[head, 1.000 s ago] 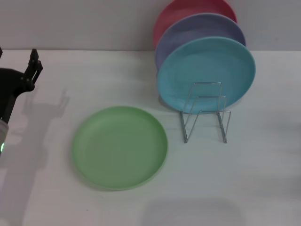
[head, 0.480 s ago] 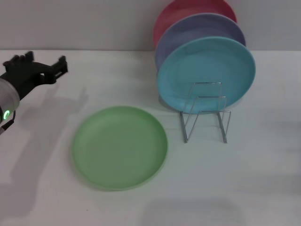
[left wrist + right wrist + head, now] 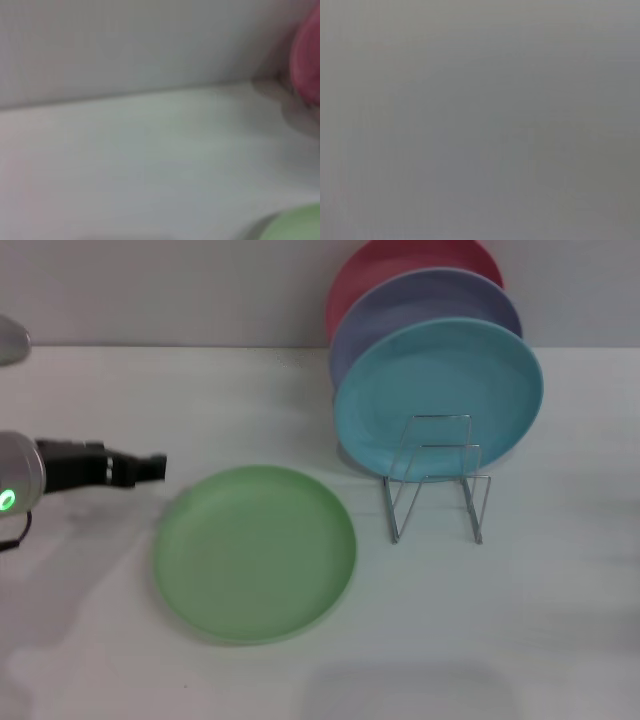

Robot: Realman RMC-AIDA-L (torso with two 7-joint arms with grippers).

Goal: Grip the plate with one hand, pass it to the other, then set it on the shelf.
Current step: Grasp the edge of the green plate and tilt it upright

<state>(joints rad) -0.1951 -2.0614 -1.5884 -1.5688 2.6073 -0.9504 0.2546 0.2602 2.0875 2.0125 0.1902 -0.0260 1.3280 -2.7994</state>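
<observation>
The light-green plate [image 3: 255, 552] lies flat on the white table [image 3: 560, 620], left of centre in the head view. A sliver of it also shows in the left wrist view [image 3: 295, 226]. The silver wire shelf [image 3: 437, 480] stands to its right, with no plate in its front loops. My left gripper [image 3: 150, 467] is low over the table, just off the plate's far-left rim, pointing toward it and apart from it. It holds nothing. My right gripper is out of view; its wrist view shows only plain grey.
A turquoise plate [image 3: 438, 398], a lavender plate [image 3: 425, 310] and a pink plate [image 3: 400, 265] stand upright in a row in the back slots of the shelf against the back wall. The pink plate also shows in the left wrist view [image 3: 307, 65].
My left gripper has come in from the far left, swung down and rightward, and now sits lower and close to the green plate's rim. The plate and shelf have not moved.
</observation>
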